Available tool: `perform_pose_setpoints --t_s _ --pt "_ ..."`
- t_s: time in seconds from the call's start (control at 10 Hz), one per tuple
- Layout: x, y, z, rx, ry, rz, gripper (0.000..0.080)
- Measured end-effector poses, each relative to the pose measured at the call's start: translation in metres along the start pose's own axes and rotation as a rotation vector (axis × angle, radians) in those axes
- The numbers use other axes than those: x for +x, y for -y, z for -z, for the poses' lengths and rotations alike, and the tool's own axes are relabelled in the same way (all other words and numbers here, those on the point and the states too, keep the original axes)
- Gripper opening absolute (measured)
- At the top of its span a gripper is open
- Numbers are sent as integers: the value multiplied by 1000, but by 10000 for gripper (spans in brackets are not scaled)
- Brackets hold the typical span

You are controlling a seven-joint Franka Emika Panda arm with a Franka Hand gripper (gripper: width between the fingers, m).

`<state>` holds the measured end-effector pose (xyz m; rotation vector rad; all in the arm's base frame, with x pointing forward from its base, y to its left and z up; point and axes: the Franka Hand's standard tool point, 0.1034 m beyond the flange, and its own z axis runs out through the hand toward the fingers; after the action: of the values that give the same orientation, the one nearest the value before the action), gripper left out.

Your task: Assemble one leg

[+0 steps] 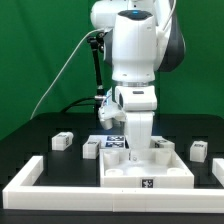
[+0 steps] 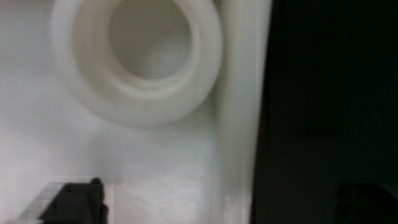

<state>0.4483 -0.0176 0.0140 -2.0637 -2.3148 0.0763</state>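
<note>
Several legs lie on the black table: one [image 1: 62, 141] at the exterior view's left, one [image 1: 91, 147] beside it and one [image 1: 198, 149] at the right. My gripper [image 1: 135, 152] is lowered onto the far part of the large flat white square panel [image 1: 145, 172]. In the wrist view the panel's white face [image 2: 107, 150] fills the frame with a round raised hole [image 2: 143, 55] in it, and black table lies past its edge. My gripper [image 2: 217, 205] has its dark fingertips [image 2: 71, 203] far apart with the panel's edge between them. No leg shows in the wrist view.
The long white border rail [image 1: 25, 172] runs round the left and front of the work area. The marker board [image 1: 108, 140] lies behind the panel. A black cable hangs at the back left. A green backdrop stands behind.
</note>
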Motion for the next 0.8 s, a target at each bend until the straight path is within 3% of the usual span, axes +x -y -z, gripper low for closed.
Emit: perform_pose_setpoints --t_s 0.3,0.6,0.7,0.8 --pt "-5 -2 -6 16 -3 -28 649" --pt "-5 -1 -7 18 -3 -28 250" --pt "-5 -1 -7 18 -3 -28 250" --pt "-5 -2 -7 16 -3 -28 76"
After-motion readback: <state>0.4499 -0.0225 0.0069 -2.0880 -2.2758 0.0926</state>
